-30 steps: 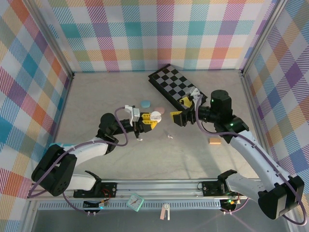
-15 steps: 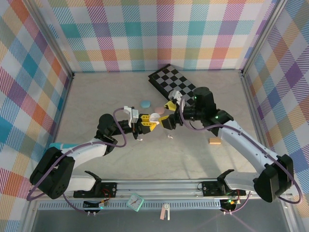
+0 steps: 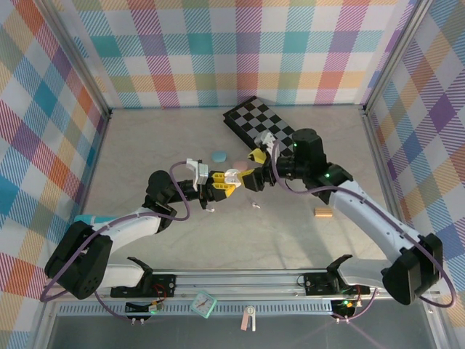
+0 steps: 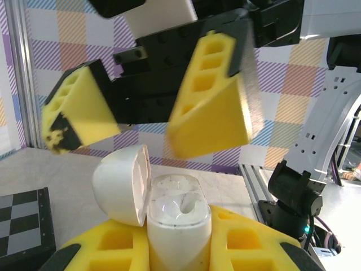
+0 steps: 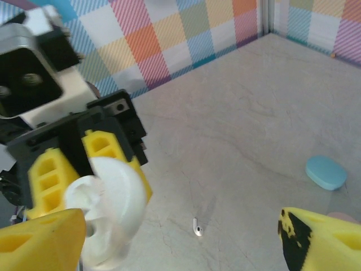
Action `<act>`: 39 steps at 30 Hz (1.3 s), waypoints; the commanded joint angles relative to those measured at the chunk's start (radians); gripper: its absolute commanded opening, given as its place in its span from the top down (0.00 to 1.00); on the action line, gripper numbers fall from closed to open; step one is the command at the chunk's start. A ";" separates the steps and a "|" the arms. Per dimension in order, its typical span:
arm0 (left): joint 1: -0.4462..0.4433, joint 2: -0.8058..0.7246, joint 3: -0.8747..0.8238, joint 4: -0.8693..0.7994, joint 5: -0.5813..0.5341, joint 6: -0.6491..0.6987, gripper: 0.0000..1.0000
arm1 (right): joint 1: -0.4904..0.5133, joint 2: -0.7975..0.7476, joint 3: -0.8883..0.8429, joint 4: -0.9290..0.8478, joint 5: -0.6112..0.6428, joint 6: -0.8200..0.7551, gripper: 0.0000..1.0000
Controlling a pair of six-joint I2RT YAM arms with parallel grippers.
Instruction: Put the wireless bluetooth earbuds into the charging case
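A white charging case (image 4: 176,228) stands upright between the yellow fingers of my left gripper (image 4: 178,221), which is shut on it. Its lid (image 4: 119,185) hangs open to the left, and both sockets look empty. In the top view the left gripper (image 3: 226,184) holds the case (image 3: 234,176) above mid-table. My right gripper (image 3: 252,168) is open right beside the case, its fingers (image 4: 211,107) spread just above the open lid. Two white earbuds (image 3: 256,206) (image 3: 211,210) lie loose on the table below. One earbud (image 5: 197,227) shows between the right gripper's (image 5: 180,243) spread fingers.
A blue oval case (image 3: 219,156) and a pink one (image 3: 240,163) lie just behind the grippers. A black-and-white chequered board (image 3: 265,125) sits at the back right. A small orange block (image 3: 323,211) rests under the right arm. Plaid walls enclose the table.
The right gripper has swung left from the chequered board's edge to the case and stays open. The left gripper and the case have barely moved.
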 commanded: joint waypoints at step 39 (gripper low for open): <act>0.029 -0.146 -0.068 -0.030 -0.009 0.039 1.00 | 0.118 0.821 0.521 -0.862 0.570 0.147 0.38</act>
